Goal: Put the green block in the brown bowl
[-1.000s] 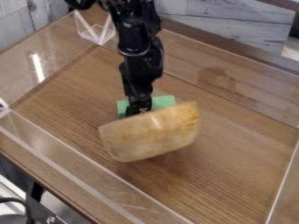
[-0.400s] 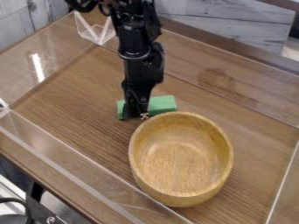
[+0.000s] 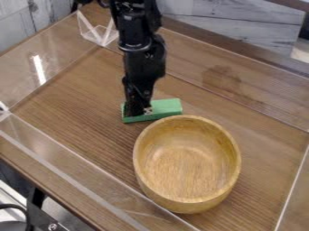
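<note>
The green block (image 3: 164, 108) lies flat on the wooden table, just behind the brown bowl (image 3: 185, 120). The bowl stands upright at the lower right, with its near rim a short way from the block. My gripper (image 3: 136, 109) points straight down at the block's left end. Its fingers are over that end but do not grip it. The fingertips hide the left part of the block. Nothing lies inside the bowl.
The wooden table (image 3: 72, 99) is ringed by low clear plastic walls (image 3: 72, 185) at the front, left and right. A clear plastic stand (image 3: 97, 32) sits at the back left behind the arm.
The bowl, tilted on its side and blurred a second ago, has settled upright at the lower right. My fingers are over the block's left end but have not gripped it. The hand has hardly moved.
</note>
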`<state>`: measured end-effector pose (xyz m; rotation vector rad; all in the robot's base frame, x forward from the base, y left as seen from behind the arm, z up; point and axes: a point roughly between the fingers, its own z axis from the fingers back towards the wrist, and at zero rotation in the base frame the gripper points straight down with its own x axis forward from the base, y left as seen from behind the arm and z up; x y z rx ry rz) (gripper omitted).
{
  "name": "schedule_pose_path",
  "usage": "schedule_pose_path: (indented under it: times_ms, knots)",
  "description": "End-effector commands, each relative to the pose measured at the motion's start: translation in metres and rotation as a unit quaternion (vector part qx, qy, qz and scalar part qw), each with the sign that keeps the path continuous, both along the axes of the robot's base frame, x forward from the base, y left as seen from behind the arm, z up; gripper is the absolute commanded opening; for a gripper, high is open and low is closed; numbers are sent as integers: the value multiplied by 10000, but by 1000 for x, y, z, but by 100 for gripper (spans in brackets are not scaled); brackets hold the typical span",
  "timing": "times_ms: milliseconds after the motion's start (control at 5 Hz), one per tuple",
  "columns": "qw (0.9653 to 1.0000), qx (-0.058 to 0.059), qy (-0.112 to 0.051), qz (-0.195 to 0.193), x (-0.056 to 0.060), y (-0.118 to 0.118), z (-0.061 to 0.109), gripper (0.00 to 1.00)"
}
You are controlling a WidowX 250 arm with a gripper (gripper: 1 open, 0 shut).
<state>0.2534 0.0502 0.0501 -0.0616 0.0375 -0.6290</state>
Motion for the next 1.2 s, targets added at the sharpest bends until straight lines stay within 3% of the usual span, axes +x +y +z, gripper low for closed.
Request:
schedule_pose_path:
  times_ms: [0,400,600,1000]
  knots:
    - [9996,18,-257,141,12,7,18,0]
    - [9994,-40,-201,286,16,14,24,0]
    - [9996,6,-227,193,21,10,21,100]
    - [9993,69,-289,-245,28,-1,16,100]
